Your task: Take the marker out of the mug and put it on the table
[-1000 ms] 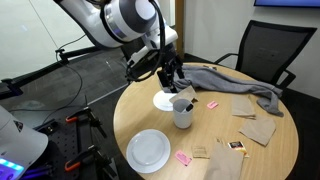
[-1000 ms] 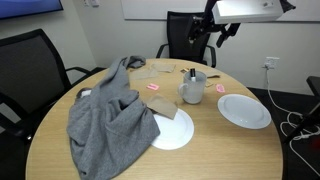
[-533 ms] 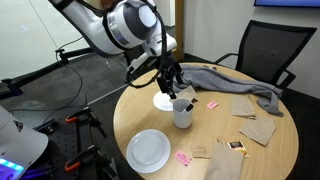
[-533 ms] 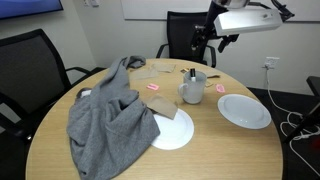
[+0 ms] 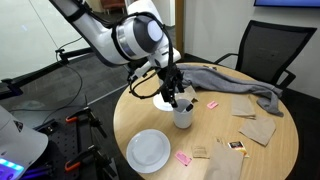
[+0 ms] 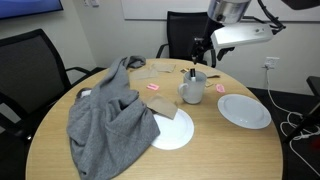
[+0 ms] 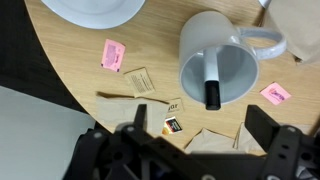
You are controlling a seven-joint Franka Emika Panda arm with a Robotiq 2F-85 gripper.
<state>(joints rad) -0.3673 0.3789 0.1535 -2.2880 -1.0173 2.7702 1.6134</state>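
Marker: inside the mug, leaning on the inner wall, dark end up. In an exterior view the marker pokes just above the rim.

Mug: upright on the table, handle to the right in the wrist view.

My gripper: hangs over the mug with jaws spread wide and nothing between them, clear of the marker. In an exterior view the gripper sits just above the mug.

Nearby, wrist view: one pink packet left of the mug, another just right of it, and small brown packets between mug and gripper.

Further out: a white plate on the near side, well apart from the mug. A grey cloth is heaped on the left, overlapping a second plate.
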